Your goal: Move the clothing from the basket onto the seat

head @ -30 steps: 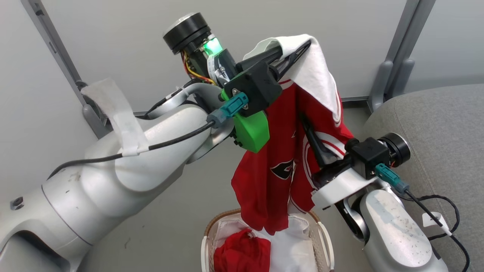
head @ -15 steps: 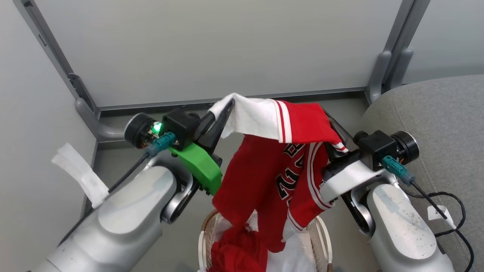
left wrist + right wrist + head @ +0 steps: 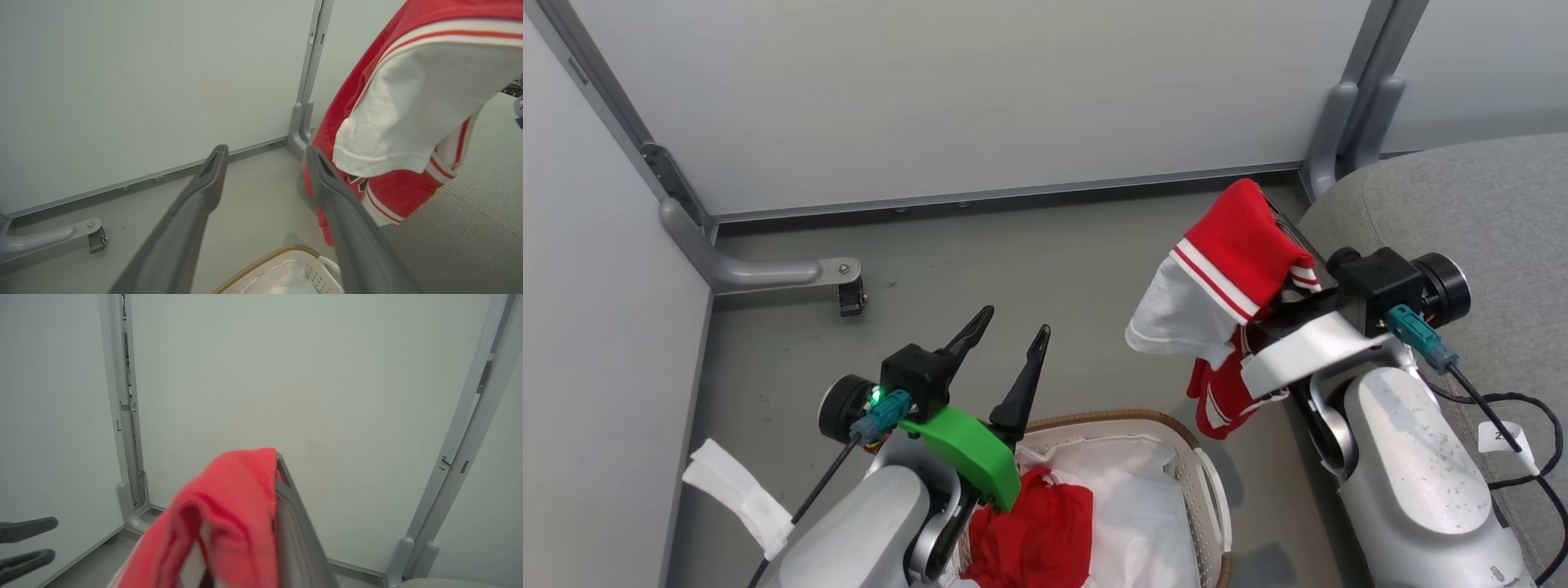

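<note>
Grey floor (image 3: 1054, 237) spreads beneath; right tool (image 3: 1278, 220) clenches a red jersey (image 3: 1233, 253); left tool (image 3: 1016, 320) gapes released, basket (image 3: 1209, 482) just below it.

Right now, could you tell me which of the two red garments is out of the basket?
The jersey with the white panel and striped trim, hanging from the shut right gripper; the other red garment lies crumpled in the basket.
</note>
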Tool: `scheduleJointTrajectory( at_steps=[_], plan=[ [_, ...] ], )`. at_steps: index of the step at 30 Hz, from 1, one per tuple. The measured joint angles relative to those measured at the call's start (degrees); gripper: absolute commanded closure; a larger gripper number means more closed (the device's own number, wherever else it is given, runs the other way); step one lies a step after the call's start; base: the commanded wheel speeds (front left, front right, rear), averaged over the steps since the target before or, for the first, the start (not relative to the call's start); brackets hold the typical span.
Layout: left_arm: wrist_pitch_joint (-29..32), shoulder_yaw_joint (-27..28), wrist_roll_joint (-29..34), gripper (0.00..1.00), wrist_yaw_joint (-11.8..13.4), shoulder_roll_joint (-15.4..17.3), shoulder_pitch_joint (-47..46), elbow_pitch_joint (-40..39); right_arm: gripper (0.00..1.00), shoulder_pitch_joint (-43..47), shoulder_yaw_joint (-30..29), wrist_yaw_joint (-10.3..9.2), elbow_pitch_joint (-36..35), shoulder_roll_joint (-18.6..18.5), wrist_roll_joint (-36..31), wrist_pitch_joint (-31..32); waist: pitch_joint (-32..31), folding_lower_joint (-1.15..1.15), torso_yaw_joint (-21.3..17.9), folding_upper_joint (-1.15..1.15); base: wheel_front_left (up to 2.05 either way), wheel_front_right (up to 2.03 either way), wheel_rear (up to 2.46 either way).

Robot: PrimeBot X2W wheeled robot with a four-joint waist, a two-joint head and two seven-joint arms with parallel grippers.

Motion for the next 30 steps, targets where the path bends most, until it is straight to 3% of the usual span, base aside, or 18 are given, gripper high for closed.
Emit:
scheduleJointTrajectory(
  at_steps=[7, 17, 22, 30],
  plan=[
    [0.0, 7.6, 5.4, 0.00, -2.5, -3.8, 5.9, -1.1, 1.00, 0.0, -1.8, 0.00, -0.1, 0.0, -0.8, 0.0, 0.5, 0.00, -0.5, 0.00, 0.00, 0.00, 0.00],
    [0.0, 13.0, 11.2, 0.00, -5.6, -6.9, 9.3, -0.6, 1.00, 0.0, -4.2, 0.00, -0.1, 0.0, -2.1, 0.0, 0.6, 0.00, -2.3, 0.00, 0.00, 0.00, 0.00],
    [0.0, 14.6, 13.4, 0.00, -6.4, -7.7, 9.8, -1.1, 1.00, -0.7, -5.6, 0.00, -0.8, 0.0, -4.4, 0.0, 1.3, 0.00, -5.5, 0.00, 0.00, 0.00, 0.00],
    [0.0, 15.0, 16.5, 0.00, -7.5, -8.4, 9.1, -1.0, 1.00, -1.4, -7.8, 0.00, -1.5, -0.1, -5.7, 0.0, 3.4, 0.00, -13.6, 0.00, 0.00, 0.00, 0.00]
  ],
)
